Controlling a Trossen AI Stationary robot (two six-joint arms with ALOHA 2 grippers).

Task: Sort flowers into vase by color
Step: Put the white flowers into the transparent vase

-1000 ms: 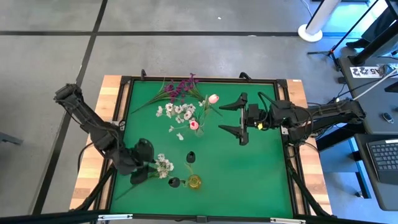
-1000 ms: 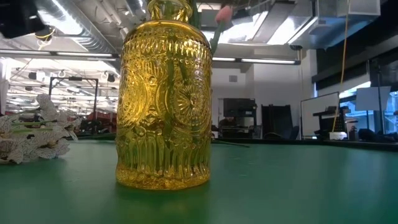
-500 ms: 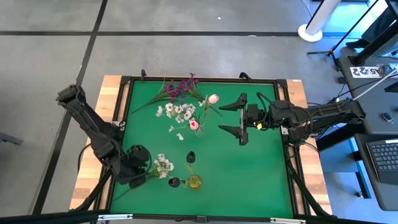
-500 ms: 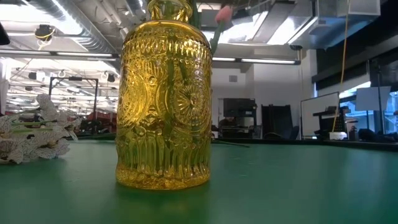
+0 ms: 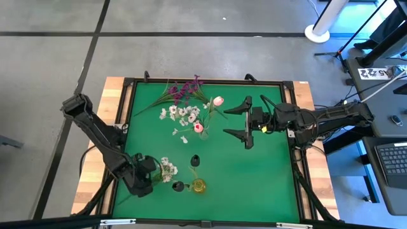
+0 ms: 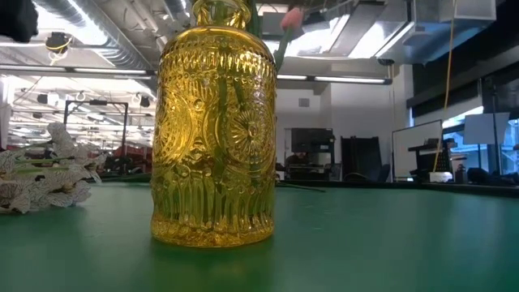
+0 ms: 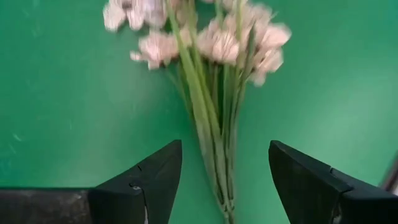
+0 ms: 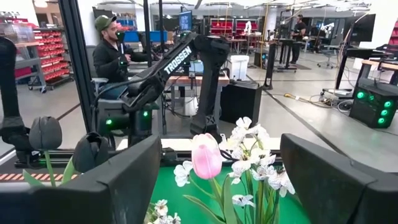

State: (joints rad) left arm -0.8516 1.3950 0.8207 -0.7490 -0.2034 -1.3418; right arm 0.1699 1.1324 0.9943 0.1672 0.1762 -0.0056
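Observation:
A cluster of small white blossoms [image 5: 167, 168] lies flat on the green mat; it also shows in the low view [image 6: 40, 180]. My left gripper [image 5: 142, 179] is open over its green stems [image 7: 214, 155], one finger on either side and apart from them. A yellow glass vase [image 5: 199, 186] stands near the front with stems inside [image 6: 215, 130]. Magenta-purple sprigs [image 5: 184, 89], more white blossoms [image 5: 181, 114] and pink tulips [image 5: 218, 100] lie or stand at the far middle. My right gripper [image 5: 245, 121] is open and empty, just right of the tulips [image 8: 206, 155].
Two black tulips lean out of the yellow vase. Dark buds [image 8: 46, 134] show in the right wrist view. A black frame [image 5: 210, 81] runs round the mat. The mat's right half is bare green. A person [image 8: 115, 53] sits beyond the table.
My left gripper has drawn back a little toward the table's near edge along the white cluster's stems and has turned somewhat. The white cluster has stayed where it lay.

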